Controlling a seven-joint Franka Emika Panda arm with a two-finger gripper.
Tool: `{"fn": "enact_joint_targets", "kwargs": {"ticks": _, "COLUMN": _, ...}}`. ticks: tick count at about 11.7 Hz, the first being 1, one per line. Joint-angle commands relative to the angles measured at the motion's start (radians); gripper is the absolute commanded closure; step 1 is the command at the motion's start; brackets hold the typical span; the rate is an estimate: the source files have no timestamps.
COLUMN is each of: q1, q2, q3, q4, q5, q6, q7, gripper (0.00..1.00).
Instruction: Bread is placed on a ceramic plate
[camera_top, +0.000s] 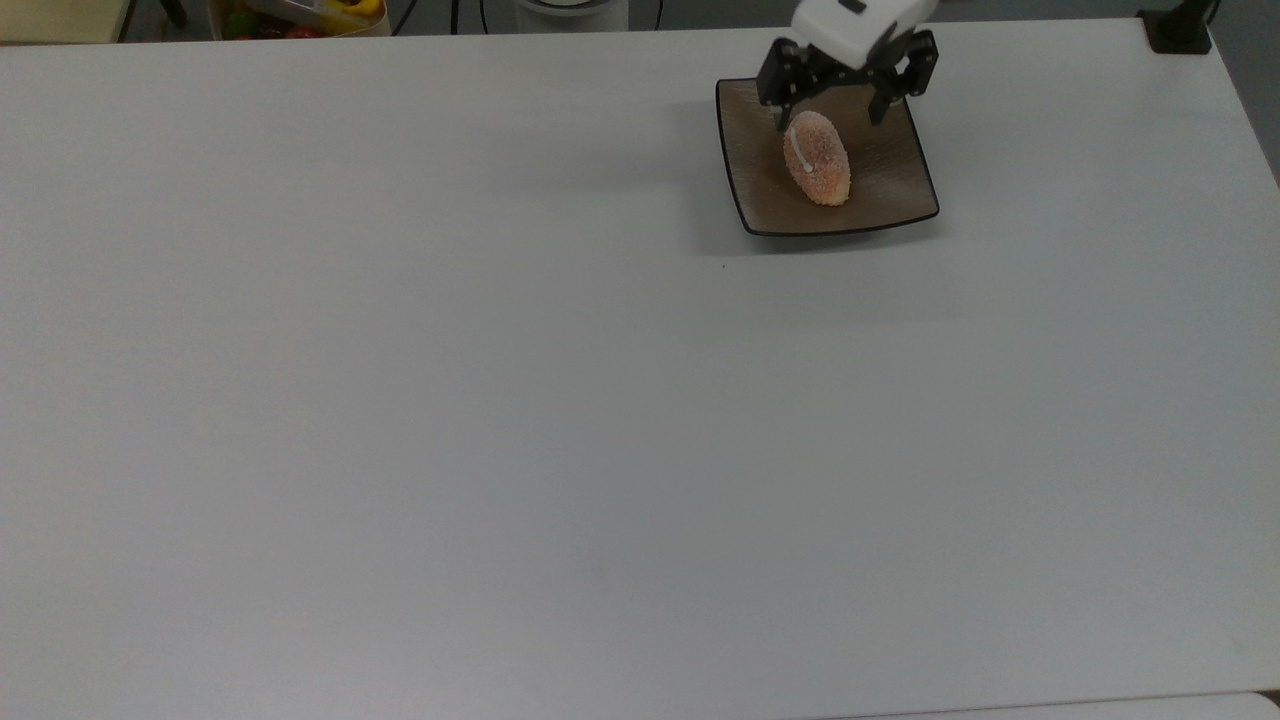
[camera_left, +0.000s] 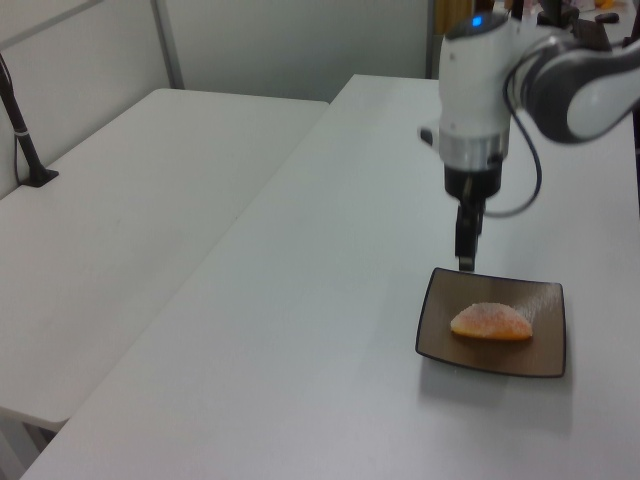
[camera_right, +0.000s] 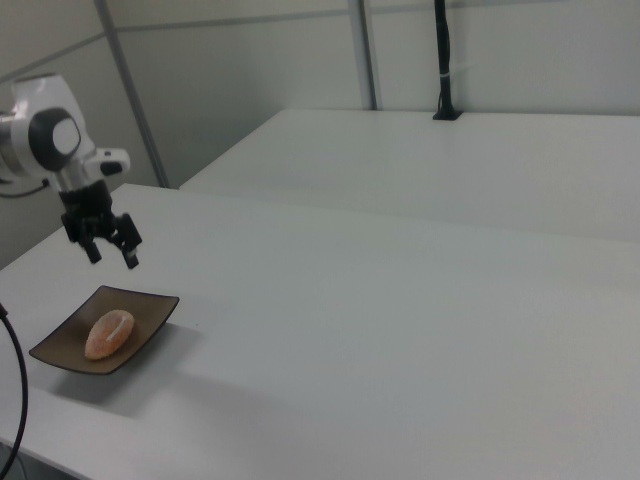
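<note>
Top view: I see the bread (camera_top: 817, 158) lying on the ceramic plate (camera_top: 900, 185) near the table's (camera_top: 500, 400) far edge; pincer (camera_top: 833, 110) wide, above it, holding nothing.

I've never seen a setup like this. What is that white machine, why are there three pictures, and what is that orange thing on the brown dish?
The white machine is a robot arm. Its black two-fingered claw, called the end effector, is what grasps things. The three pictures show the same moment from three cameras: one looks straight down on the table, the other two look across it from opposite sides. On the table stands a square brown ceramic plate, and on it lies the orange thing, a small oval piece of bread with a white stripe. The end effector's fingers are spread open and hold nothing. In the right view the end effector hangs in the air above the plate, clear of the bread. At the far edge of the top view sits a container with colourful items.
</note>
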Motion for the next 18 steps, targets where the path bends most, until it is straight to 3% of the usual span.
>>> {"fn": "enact_joint_targets", "kwargs": {"ticks": 1, "q1": -0.098, "q2": -0.093, "q3": 0.003, "q4": 0.081, "q5": -0.008, "q6": -0.123, "q7": 0.017, "gripper": 0.0}}
{"fn": "enact_joint_targets", "kwargs": {"ticks": 6, "q1": -0.202, "q2": -0.181, "q3": -0.027, "q4": 0.13, "q5": 0.003, "q6": -0.244, "q7": 0.016, "gripper": 0.0}}
{"fn": "enact_joint_targets", "kwargs": {"ticks": 10, "q1": -0.202, "q2": -0.208, "q3": -0.171, "q4": 0.152, "q5": 0.018, "q6": -0.276, "q7": -0.027, "gripper": 0.0}}
{"fn": "enact_joint_targets", "kwargs": {"ticks": 13, "q1": -0.204, "q2": -0.204, "q3": -0.222, "q4": 0.152, "q5": 0.028, "q6": -0.261, "q7": -0.253, "gripper": 0.0}}
{"fn": "enact_joint_targets", "kwargs": {"ticks": 16, "q1": -0.202, "q2": -0.199, "q3": -0.289, "q4": 0.15, "q5": 0.1, "q6": -0.227, "q7": -0.531, "gripper": 0.0}}
{"fn": "enact_joint_targets", "kwargs": {"ticks": 18, "q1": -0.191, "q2": -0.192, "q3": -0.319, "q4": 0.15, "q5": 0.109, "q6": -0.22, "q7": -0.628, "gripper": 0.0}}
